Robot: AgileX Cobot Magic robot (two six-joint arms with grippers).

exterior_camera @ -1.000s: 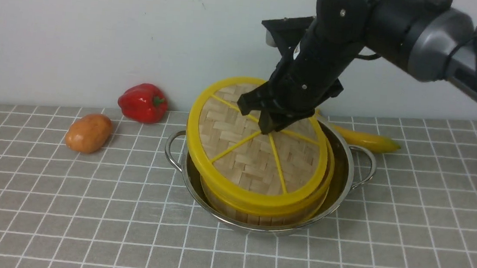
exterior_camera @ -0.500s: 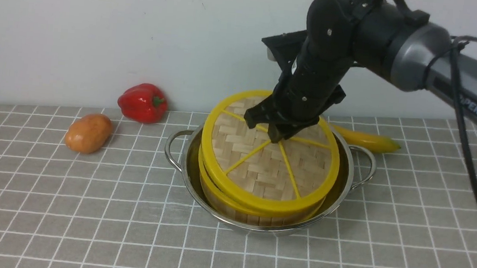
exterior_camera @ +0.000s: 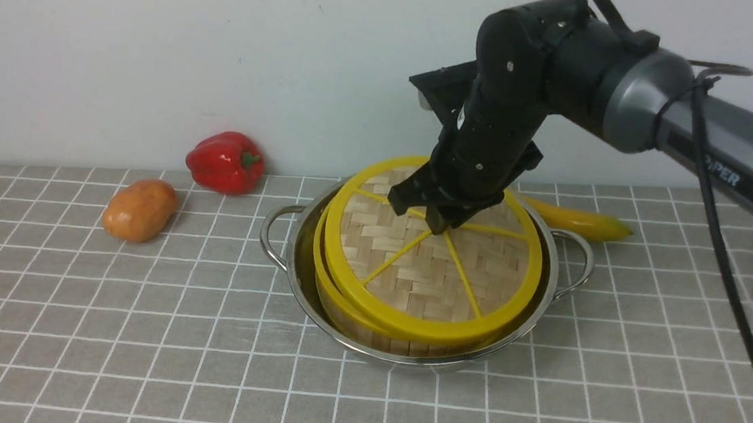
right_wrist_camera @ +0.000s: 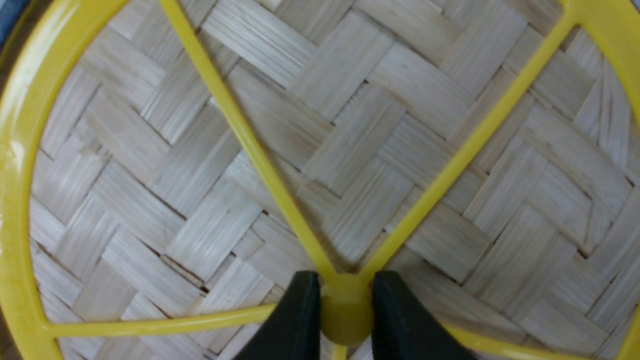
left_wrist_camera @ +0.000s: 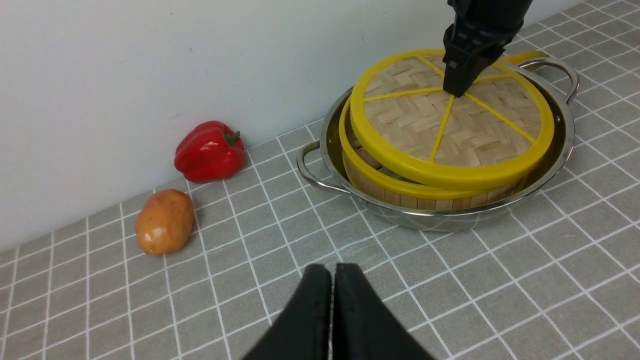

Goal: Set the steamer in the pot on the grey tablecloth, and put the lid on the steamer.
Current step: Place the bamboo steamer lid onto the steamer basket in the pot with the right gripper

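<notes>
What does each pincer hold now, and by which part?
The right pincer holds the lid by its centre knob. The left pincer is shut and empty.

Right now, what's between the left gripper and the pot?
Only bare tablecloth. The left wrist view shows nothing but gridded cloth between the shut left gripper and the near wall of the pot.

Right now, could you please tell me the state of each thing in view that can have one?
lid: tilted over the steamer, not seated flat, held by its knob.
steamer: upright inside the pot, partly covered.
pot: standing on the grey tablecloth, steamer inside.
right gripper: fingers shut on the knob.
left gripper: fingers shut, empty, apart from the pot.
</notes>
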